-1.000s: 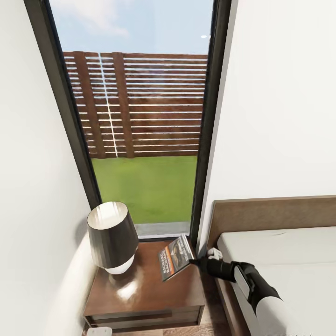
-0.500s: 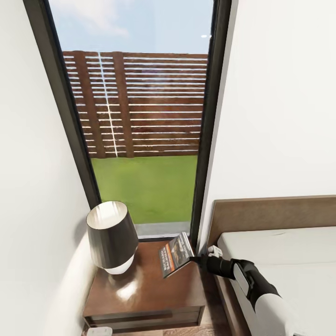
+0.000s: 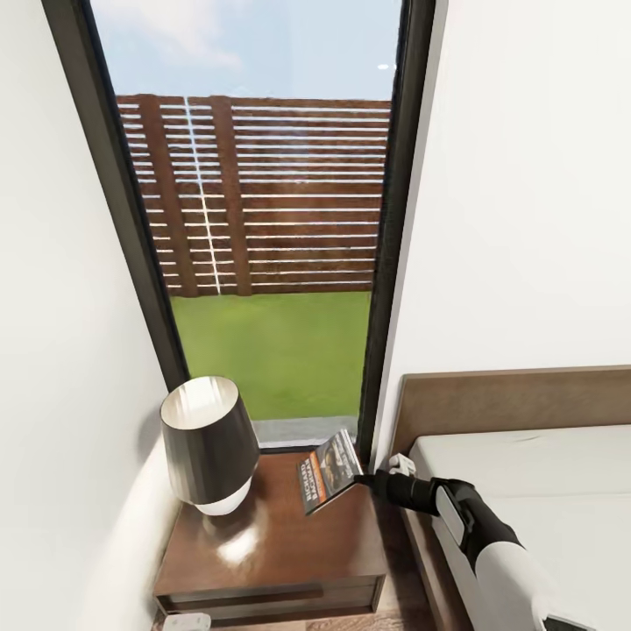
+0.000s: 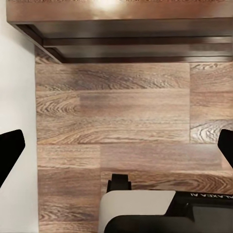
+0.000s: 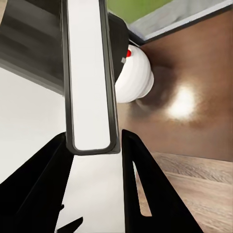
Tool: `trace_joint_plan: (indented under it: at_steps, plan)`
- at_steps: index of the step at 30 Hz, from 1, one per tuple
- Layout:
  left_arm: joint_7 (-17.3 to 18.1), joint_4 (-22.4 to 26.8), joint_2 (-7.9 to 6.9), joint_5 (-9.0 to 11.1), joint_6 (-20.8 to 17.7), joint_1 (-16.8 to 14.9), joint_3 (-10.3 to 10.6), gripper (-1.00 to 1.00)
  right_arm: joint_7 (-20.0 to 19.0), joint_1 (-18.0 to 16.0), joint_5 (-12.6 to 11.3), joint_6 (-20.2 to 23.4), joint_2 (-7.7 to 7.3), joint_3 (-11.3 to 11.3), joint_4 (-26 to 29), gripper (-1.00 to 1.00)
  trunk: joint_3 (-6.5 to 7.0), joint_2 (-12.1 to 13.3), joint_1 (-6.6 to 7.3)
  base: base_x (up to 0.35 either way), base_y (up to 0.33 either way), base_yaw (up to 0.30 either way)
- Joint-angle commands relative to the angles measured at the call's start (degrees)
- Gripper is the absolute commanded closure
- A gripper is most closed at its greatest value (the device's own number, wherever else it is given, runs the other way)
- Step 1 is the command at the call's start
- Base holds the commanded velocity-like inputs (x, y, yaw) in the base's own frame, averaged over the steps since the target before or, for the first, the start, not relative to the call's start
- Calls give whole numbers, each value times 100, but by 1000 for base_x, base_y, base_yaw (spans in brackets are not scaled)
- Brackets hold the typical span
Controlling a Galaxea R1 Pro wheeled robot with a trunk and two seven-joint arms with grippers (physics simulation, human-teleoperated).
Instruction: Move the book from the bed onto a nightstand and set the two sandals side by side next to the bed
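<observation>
— Where is the book [image 3: 330, 471] now?

— I see it over the nightstand [image 3: 272, 548], at the corner of the top that is nearest to the bed [image 3: 526, 473]. It is tilted, with the cover facing up toward my head camera. I cannot tell if its low edge touches the glossy top.

— And your right pincer [image 3: 361, 481]?

— It is clamped on the book at the edge nearest the bed. In the right wrist camera the white page edge [image 5: 90, 77] of the book stands between the two black fingers [image 5: 138, 189].

— What else is on the nightstand?

— A lamp [image 3: 208, 444] with a dark shade, on the side far from the bed, apart from the book.

— The left pincer [image 4: 116, 145]?

— Its fingers are wide apart, over the wood floor [image 4: 121, 116] in front of the nightstand, holding nothing.
</observation>
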State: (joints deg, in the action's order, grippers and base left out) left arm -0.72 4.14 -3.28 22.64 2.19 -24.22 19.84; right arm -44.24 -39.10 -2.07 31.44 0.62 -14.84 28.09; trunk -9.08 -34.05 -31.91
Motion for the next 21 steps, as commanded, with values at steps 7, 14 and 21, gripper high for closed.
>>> trace_joint_plan:
  at_steps: [7, 14, 21]
  plan:
    - [-7, -1, -2, 47, 18, -4, 51, -100, 3, -9, -24, 76, 23, -28, -16, 100, -136, -291, -156, 0, 0, 0]
    - [-7, -1, -4, 47, 18, -4, 49, -100, 91, -10, -25, 83, 27, -27, -23, 100, -262, -572, -310, 0, 0, 0]
    - [-7, -1, -5, 47, 18, -4, 46, -100, 132, -10, -26, 82, 27, -40, -164, 100, -387, -853, -464, 0, 0, 0]
